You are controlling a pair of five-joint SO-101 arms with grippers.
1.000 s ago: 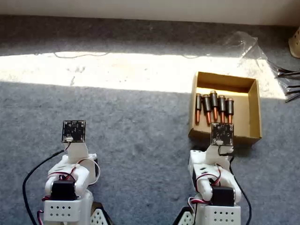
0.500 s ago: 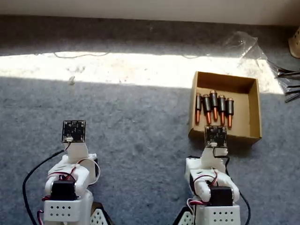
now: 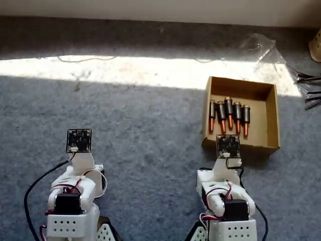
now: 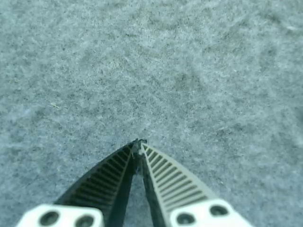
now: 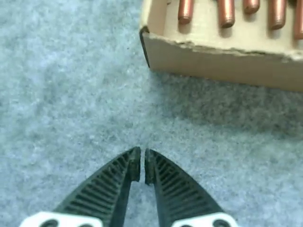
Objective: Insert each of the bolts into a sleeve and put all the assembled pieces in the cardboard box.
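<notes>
A grey carpet [image 3: 150, 155] covers the whole surface, with a bright band of sunlight [image 3: 125, 73] running across the upper part of the high view. The two arms sit folded at the bottom edge, the left arm [image 3: 75, 201] at lower left and the right arm [image 3: 225, 206] at lower right, just below the box.

The cardboard box [image 3: 275, 118] stands open at centre right. Five assembled pieces [image 3: 229, 112], copper bolts seated in dark sleeves, lie side by side on its floor with their copper ends towards the arms. The right wrist view shows the box's near wall [image 5: 222, 61] and those copper ends [image 5: 226, 9] just over its rim.

The left gripper [image 4: 138, 143] hangs over bare carpet with its jaws pressed together at the tips, holding nothing. The right gripper [image 5: 142, 158] hovers near the box's front wall, apart from it, its jaws drawn together to a thin slit and also empty.

A crumpled clear bag [image 3: 258, 45] lies at upper right, and thin dark items [image 3: 311, 93] at the right edge are too small to identify.

Every bolt and sleeve I can see is already joined and boxed, so the task looks complete. The next move likely calls only for parking both arms.
</notes>
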